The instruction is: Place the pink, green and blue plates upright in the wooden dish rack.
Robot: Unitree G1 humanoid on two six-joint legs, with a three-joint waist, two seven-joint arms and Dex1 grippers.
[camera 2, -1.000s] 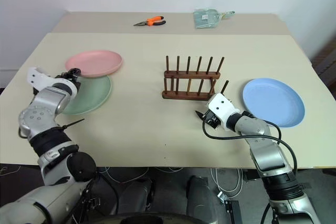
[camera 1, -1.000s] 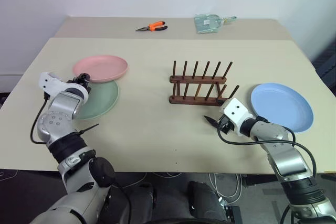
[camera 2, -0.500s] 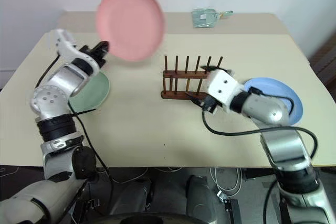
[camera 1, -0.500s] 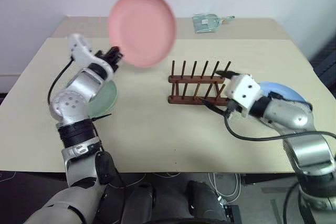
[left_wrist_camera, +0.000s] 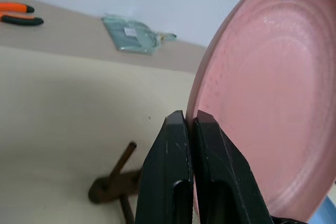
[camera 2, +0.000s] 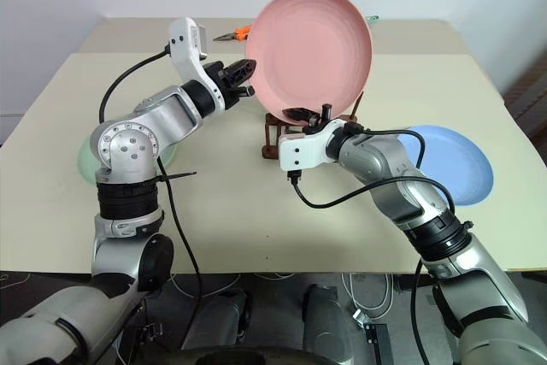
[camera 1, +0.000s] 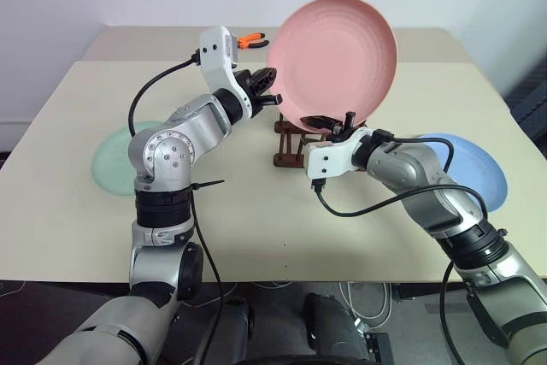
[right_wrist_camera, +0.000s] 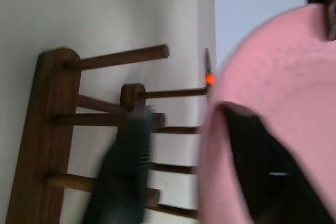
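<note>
The pink plate (camera 1: 338, 61) is held upright in the air above the wooden dish rack (camera 1: 286, 158), hiding most of it. My left gripper (camera 1: 275, 97) is shut on the plate's left rim, seen close in the left wrist view (left_wrist_camera: 190, 121). Just under the plate, my right gripper (camera 1: 333, 121) is open, its two fingers astride the lower rim with a gap on one side (right_wrist_camera: 181, 111). The green plate (camera 1: 109, 156) lies flat at the left of the table. At the right, the blue plate (camera 1: 479, 173) lies flat, partly behind my right arm.
Orange-handled pliers (camera 1: 250, 38) and a clear bag (left_wrist_camera: 131, 34) lie on the back table behind the rack. Cables hang from both wrists. The near part of the table (camera 1: 256, 228) is bare.
My left arm swung the pink plate right, from above the table's left to over the rack. My right gripper rose to the plate's lower rim and its fingers narrowed.
</note>
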